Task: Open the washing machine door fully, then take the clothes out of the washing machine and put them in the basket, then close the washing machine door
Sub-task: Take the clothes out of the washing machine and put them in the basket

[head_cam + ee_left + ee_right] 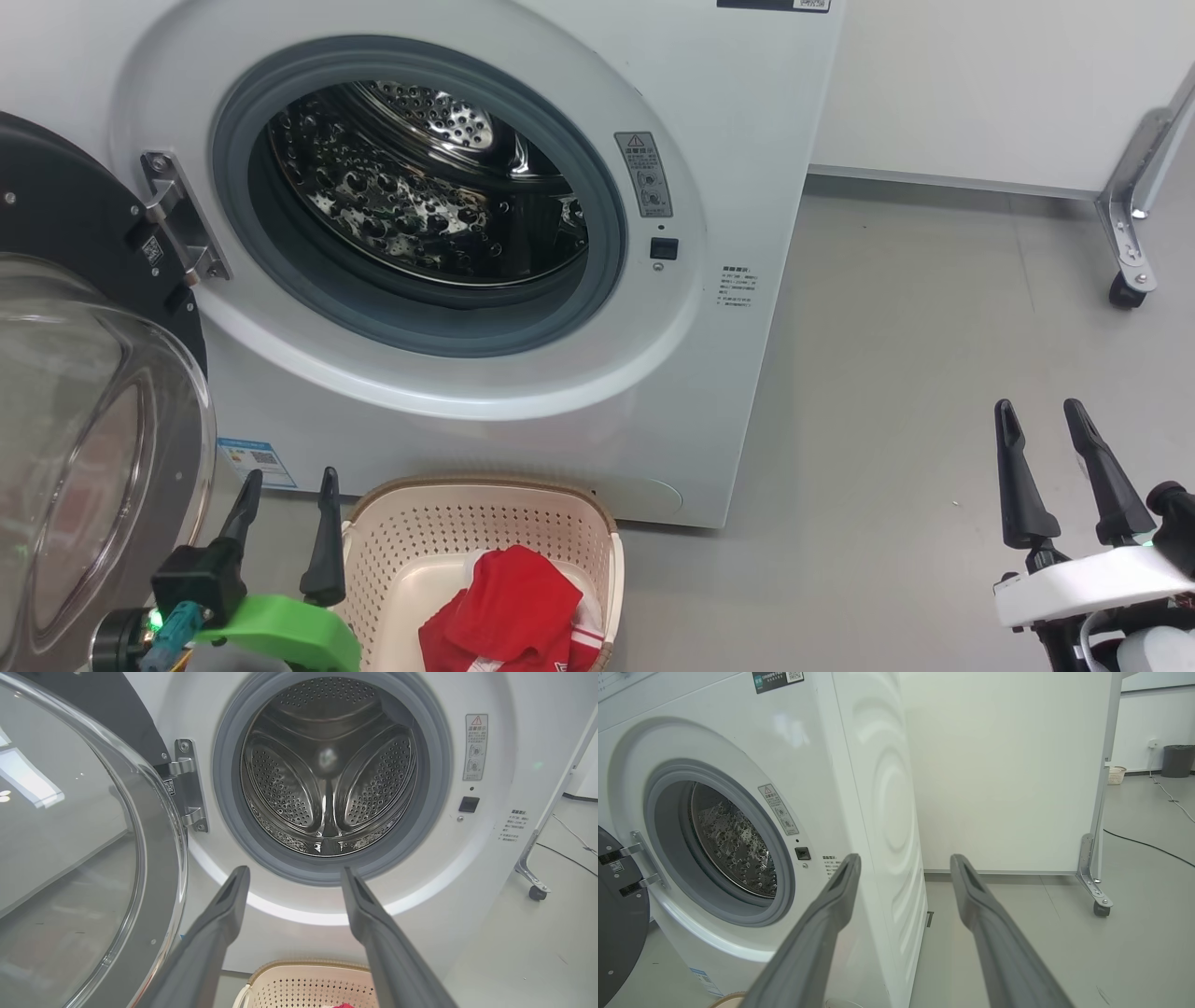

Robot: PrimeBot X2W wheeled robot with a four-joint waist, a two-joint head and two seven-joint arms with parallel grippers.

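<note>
Head view: red garment [513, 597] is lying in the basket [485, 485], washing machine door [93, 448] is hanging open leftward, left end effector [291, 476] and right end effector [1038, 408] are gaping empty, any closing push likely risking a slip off the curved glass.

The left claw [290, 478], lower left, has dark tapered fingers on a green bracket [280, 630]; the right claw [1038, 409] has a white casing [1083, 583].
</note>
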